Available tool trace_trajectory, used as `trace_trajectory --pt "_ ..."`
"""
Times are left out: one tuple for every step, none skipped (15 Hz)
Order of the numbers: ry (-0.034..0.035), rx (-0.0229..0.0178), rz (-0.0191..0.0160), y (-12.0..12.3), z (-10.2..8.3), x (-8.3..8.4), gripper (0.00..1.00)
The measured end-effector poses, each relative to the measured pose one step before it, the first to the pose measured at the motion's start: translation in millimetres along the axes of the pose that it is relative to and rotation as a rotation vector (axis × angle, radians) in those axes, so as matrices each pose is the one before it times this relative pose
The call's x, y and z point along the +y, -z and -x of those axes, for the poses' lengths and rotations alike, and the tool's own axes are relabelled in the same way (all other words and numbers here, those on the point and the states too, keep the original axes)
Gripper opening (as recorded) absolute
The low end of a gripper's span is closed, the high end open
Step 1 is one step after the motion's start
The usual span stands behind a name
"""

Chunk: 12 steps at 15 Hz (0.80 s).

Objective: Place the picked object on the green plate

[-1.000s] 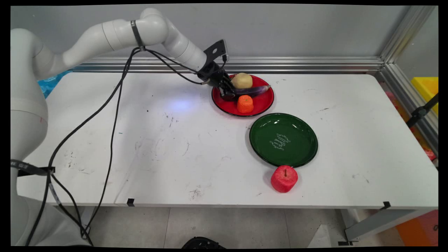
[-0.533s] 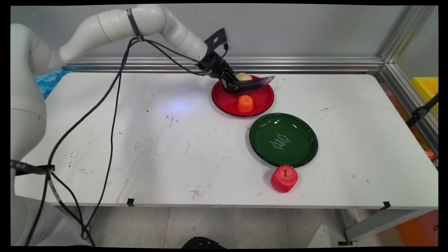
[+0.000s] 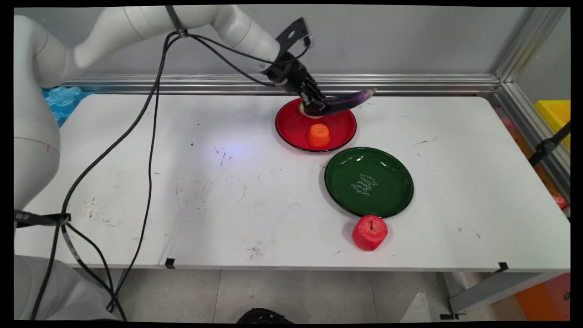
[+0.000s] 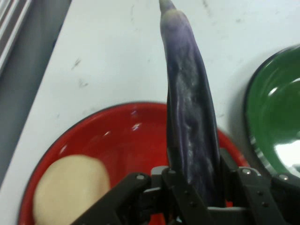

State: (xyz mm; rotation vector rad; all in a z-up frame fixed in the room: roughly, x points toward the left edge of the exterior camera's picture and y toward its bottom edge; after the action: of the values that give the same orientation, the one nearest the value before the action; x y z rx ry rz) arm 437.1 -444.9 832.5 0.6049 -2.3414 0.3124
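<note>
My gripper is shut on the thick end of a long purple eggplant, held in the air over the back of the red plate. In the hand view the eggplant runs straight up from between the fingers. A pale potato lies on the red plate below; in the main view the gripper and eggplant hide most of it. An orange fruit stands on the plate's front part.
A green plate with nothing on it lies just right of and nearer than the red one. A red apple sits on the table by the green plate's near rim. An aluminium rail runs along the table's back edge.
The gripper has lifted the eggplant off the red plate, moving up and slightly right; the eggplant's tip still points to the right. The potato has become mostly hidden behind them.
</note>
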Motion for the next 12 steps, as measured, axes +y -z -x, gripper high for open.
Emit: trace_trajectory --pt "0.00153 0.0029 0.00484 0.47 -3.97 4.23 0.0" --pt "0.00242 0.00508 0.00798 0.7 -6.47 7.26 0.0" --pt "0.00123 0.00268 0.0064 0.13 -4.79 6.51 0.0" --pt "0.00217 0.0019 0.00761 -0.61 -5.01 8.01 0.0" --pt "0.00268 0.00174 0.00673 -0.64 -4.34 7.42 0.0" --pt "0.00208 0.00091 0.00586 -0.92 -3.08 6.29 0.0" --pt "0.00209 0.00087 0.00561 -1.51 -3.11 7.03 0.0" --pt "0.00154 -0.00011 0.00386 -1.52 -2.11 5.6 0.0" --pt "0.00115 -0.00057 0.00245 -1.28 -0.89 3.6 0.0" --pt "0.00194 -0.00156 0.00389 -2.29 -1.1 5.99 0.0" --pt "0.00115 -0.00206 0.00341 -2.23 -0.15 5.06 0.0" --pt "0.00183 -0.00253 0.00483 -2.82 0.34 5.81 0.0"
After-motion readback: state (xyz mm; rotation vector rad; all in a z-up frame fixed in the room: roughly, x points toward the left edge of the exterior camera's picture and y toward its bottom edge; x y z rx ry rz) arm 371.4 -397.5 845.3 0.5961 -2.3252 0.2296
